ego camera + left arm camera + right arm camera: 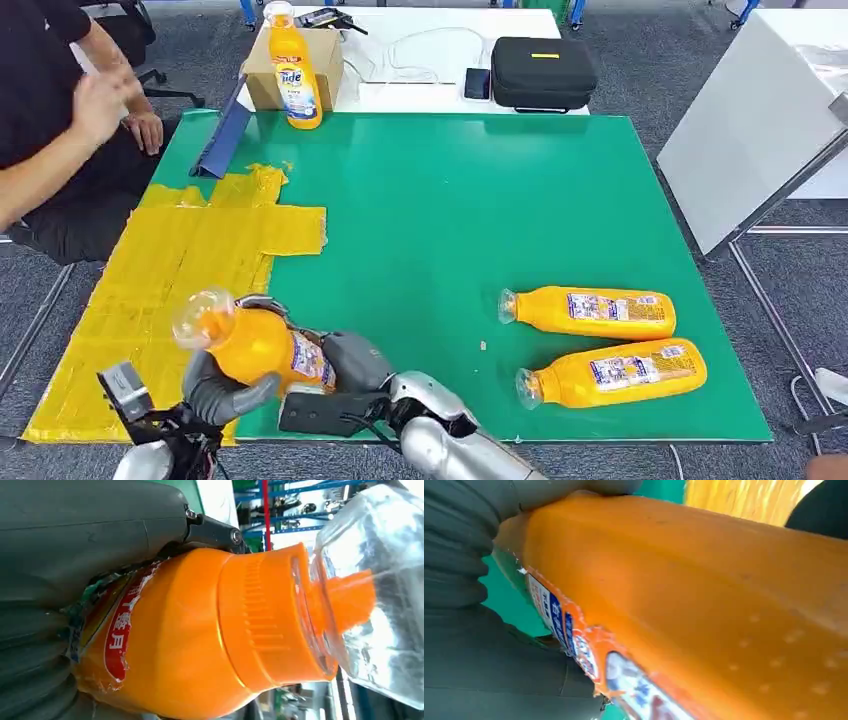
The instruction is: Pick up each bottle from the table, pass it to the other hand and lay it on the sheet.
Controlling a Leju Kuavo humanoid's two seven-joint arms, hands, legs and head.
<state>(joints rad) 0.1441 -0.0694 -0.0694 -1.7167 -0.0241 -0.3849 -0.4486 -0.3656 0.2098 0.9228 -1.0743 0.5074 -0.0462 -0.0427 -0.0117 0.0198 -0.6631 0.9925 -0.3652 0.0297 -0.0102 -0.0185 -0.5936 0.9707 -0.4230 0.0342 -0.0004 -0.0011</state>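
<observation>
An orange bottle (255,345) is held above the near edge of the bench (450,220), at the border between the green surface and the yellow sheet (190,270), with its clear cap pointed toward the sheet. Both hands are seen on it. The left hand (225,392) is wrapped around the underside of the body below the shoulder; in the left wrist view the grey thumb is pressed against the label. The right hand (350,362) is closed on the base end, on the side away from the sheet. The hand-over is therefore judged to be in progress; which hand is giving and which receiving cannot be told.

No bottle is seen lying on the sheet, so no placement is counted as complete. Two more orange bottles (590,312) (612,374) are lying on their sides on the green surface, well apart from the sheet, side by side. An upright bottle (293,70) is standing beyond the far edge of the sheet, against a cardboard box (325,65); whether it belongs to the task cannot be determined.

A person (60,120) is seated beside the sheet.

Remaining work is judged as release by one hand, laying of the held bottle, and repetition for the others.
</observation>
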